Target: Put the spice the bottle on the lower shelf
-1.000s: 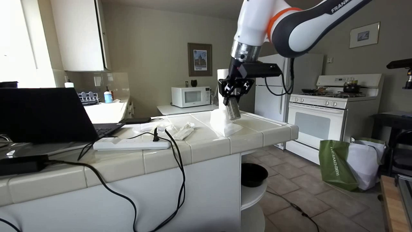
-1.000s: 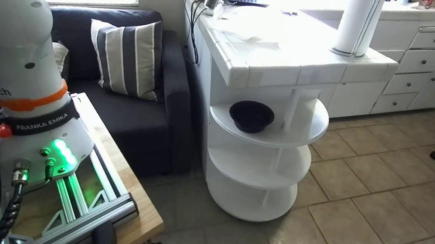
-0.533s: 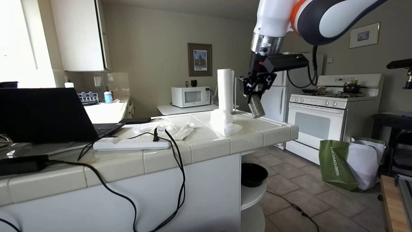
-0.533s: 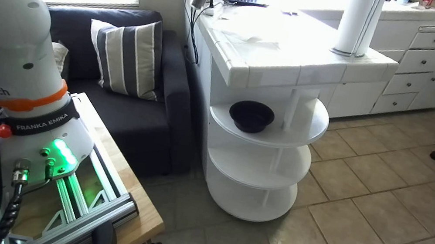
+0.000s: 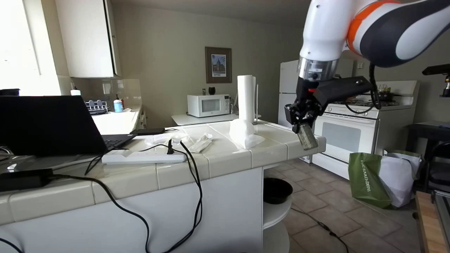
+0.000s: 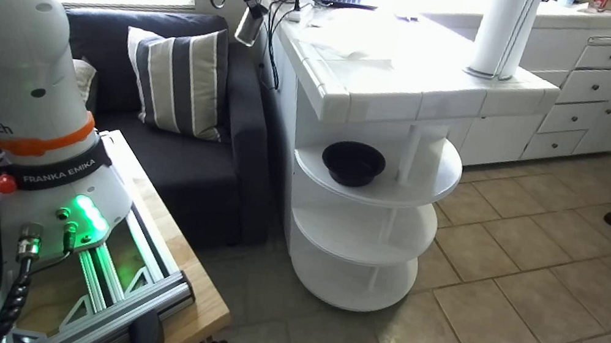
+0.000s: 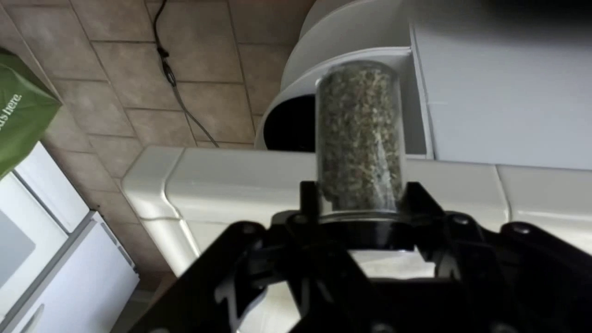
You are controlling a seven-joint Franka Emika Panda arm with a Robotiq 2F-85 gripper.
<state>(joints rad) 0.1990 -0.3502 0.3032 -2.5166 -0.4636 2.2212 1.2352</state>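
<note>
The spice bottle [image 7: 360, 134] is a short clear cylinder of greyish-green herbs with a dark cap. My gripper [image 7: 361, 196] is shut on it at the cap end, seen in the wrist view. The bottle hangs tilted, glass end down, in both exterior views [image 5: 307, 137] [image 6: 249, 27]. It is in the air, off the side of the island near the countertop edge. The island's end has rounded white shelf boards. The upper board [image 6: 401, 195] bears a black bowl. Below it are the middle board [image 6: 362, 240] and the bottom board [image 6: 351, 288]; which is meant as the lower shelf I cannot tell.
The tiled countertop [image 5: 270, 154] overhangs the shelves. The black bowl [image 6: 353, 164] sits on the upper board. A paper towel roll [image 5: 246, 98], a laptop [image 5: 45, 126] and a power strip [image 5: 144, 158] stand on the counter. A dark sofa [image 6: 174, 174] is beside the island.
My gripper, holding the bottle throughout, has moved right and then down in an exterior view, from above the countertop to its corner. The bottle is lower and more tilted.
</note>
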